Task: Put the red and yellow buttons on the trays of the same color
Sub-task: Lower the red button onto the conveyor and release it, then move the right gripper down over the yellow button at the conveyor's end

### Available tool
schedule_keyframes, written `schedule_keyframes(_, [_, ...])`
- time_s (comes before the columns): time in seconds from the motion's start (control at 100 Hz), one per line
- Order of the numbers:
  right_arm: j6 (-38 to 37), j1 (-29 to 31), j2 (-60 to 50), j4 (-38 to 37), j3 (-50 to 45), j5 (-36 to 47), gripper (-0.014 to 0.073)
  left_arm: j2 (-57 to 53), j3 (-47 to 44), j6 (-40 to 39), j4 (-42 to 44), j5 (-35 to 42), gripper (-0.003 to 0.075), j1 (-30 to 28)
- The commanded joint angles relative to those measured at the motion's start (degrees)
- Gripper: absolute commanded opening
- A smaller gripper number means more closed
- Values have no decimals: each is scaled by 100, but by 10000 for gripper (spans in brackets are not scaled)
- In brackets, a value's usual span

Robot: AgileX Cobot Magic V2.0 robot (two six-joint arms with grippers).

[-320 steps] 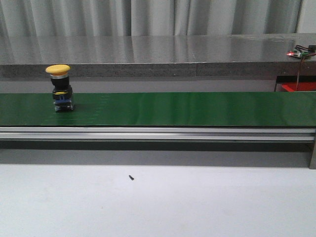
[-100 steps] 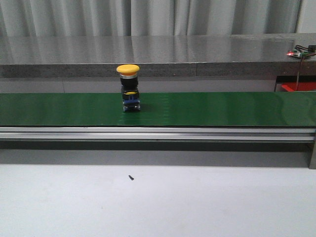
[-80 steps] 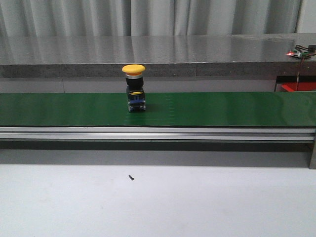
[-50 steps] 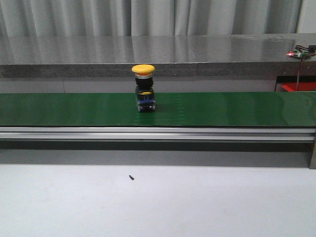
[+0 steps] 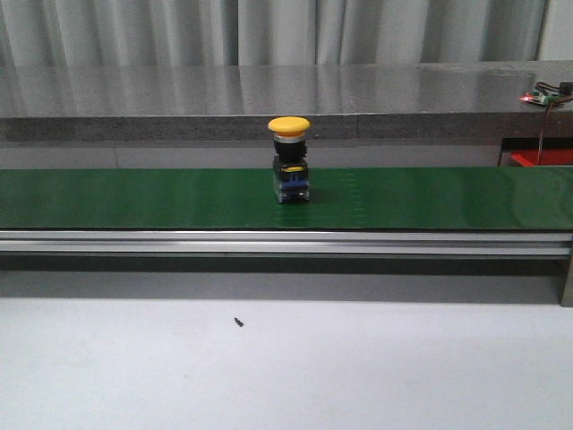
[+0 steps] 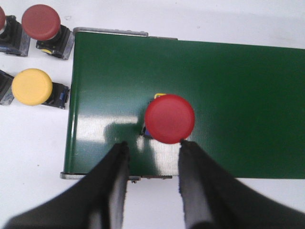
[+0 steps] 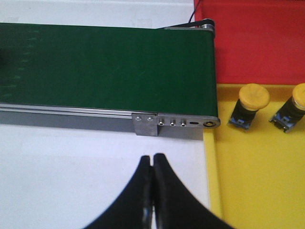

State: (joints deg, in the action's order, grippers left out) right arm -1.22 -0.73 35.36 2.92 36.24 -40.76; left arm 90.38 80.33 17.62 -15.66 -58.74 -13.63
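Belt: green conveyor (image 5: 403, 197), seen in all three views; its two ends are shown in the wrist views.
Yellow button on belt (image 5: 290, 161): stood upright near the belt's middle in the front view, cap uppermost; neither pincer is seen in that view, so its place relative to them cannot be told.
Left pincer (image 6: 151, 148): fingers spread apart, nothing held; tips are poised over the belt's near edge.
Red button on belt (image 6: 169, 119): stood upright just beyond the left fingertips, a little toward one finger's side; whether it is touched cannot be told.
Loose buttons off belt: a yellow one (image 6: 32, 87) and a red one (image 6: 42, 23) are laid on the white table (image 6: 28, 143) past the belt's end, well to the side of the left pincer; a third is cut by the frame edge.
Right pincer (image 7: 153, 160): fingers pressed together, nothing between them; it is held over the white table, short of the belt's end.
Yellow tray (image 7: 257, 191): placed just beside the right pincer, at the belt's end; two yellow buttons (image 7: 250, 107) are lain in it.
Red tray (image 7: 259, 43): set beyond the yellow tray, farther from the right pincer.
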Motion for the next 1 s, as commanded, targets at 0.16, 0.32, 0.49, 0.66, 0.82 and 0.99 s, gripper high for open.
schedule_keyframes(0.16, [33,-3,-6,-34,142,384,-67,-881,-426,140,-411,254,-20,32])
schedule_keyframes(0.32, [33,-3,-6,-34,142,335,-67,-1328,-783,140,-452,467,-20,94])
schedule_keyframes(0.49, [33,-3,-6,-34,142,323,-67,-1772,-1140,140,-412,732,-20,445])
schedule_keyframes(0.66, [33,-3,-6,-34,142,230,-67,-2151,-1453,140,-379,977,-20,698])
schedule_keyframes(0.82, [33,-3,-6,-34,142,61,-67,-2561,-1812,140,-366,1158,-20,780])
schedule_keyframes(0.99, [33,-3,-6,-34,142,38,-67,-2956,-2187,140,-366,1311,-20,795])
